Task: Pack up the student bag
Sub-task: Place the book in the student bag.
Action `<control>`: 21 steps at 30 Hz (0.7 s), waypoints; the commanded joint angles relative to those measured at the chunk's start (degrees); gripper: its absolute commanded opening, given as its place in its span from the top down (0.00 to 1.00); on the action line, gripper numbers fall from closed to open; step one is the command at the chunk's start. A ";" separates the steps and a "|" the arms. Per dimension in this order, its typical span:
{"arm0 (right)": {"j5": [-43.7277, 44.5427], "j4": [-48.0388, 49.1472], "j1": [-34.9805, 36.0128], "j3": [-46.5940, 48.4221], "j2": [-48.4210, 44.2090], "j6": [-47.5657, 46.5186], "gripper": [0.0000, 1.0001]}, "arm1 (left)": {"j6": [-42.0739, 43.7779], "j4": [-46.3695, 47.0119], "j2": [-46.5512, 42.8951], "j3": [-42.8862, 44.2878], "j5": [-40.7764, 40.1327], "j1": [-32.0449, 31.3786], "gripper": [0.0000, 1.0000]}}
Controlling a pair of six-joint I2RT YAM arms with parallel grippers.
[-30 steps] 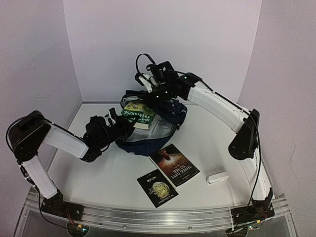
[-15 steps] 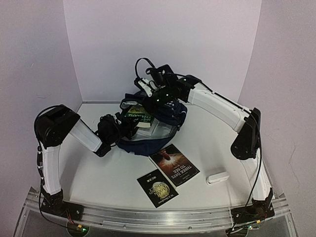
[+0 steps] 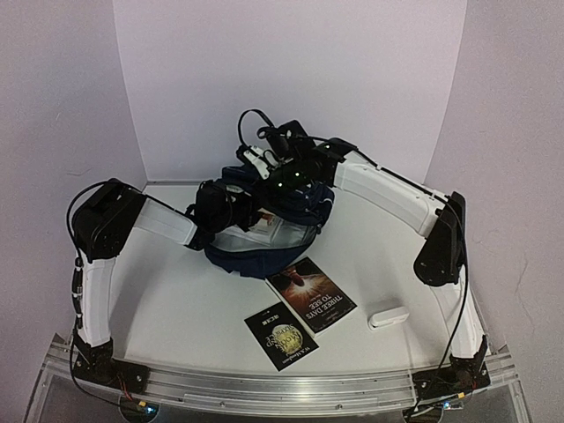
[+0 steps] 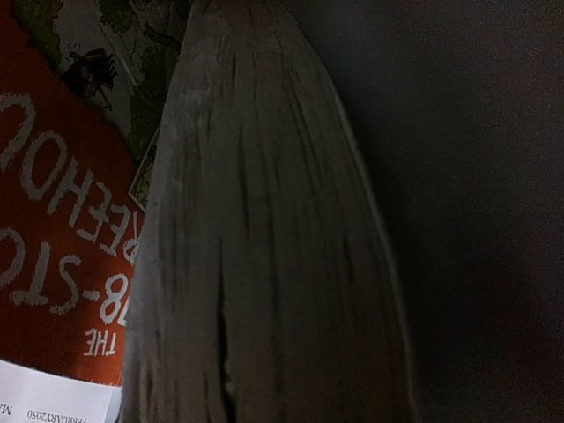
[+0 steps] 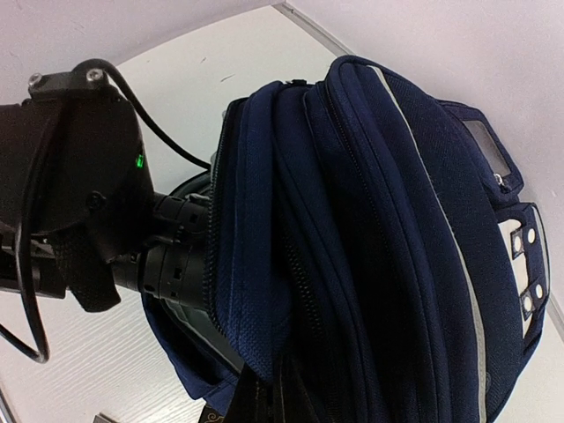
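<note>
Pushed forward since earlier, the left end effector [image 3: 231, 210] is buried in the bag [image 3: 256, 261], slightly parted and clamped on a book [image 4: 256, 264]. Beyond it, the bag rim is pinched by the closed right end effector [image 3: 284, 181].

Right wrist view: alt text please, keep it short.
A dark navy student bag fills the frame, seen edge-on: zipped layers, with a grey label and white buckle patches at right. The left arm's black wrist reaches into its open mouth from the left, with the white table behind.
</note>
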 commanded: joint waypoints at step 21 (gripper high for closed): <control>-2.24 4.06 1.80 1.33 -5.89 -0.02 1.00 | 4.64 -3.85 -14.01 -13.13 -4.87 -2.59 0.68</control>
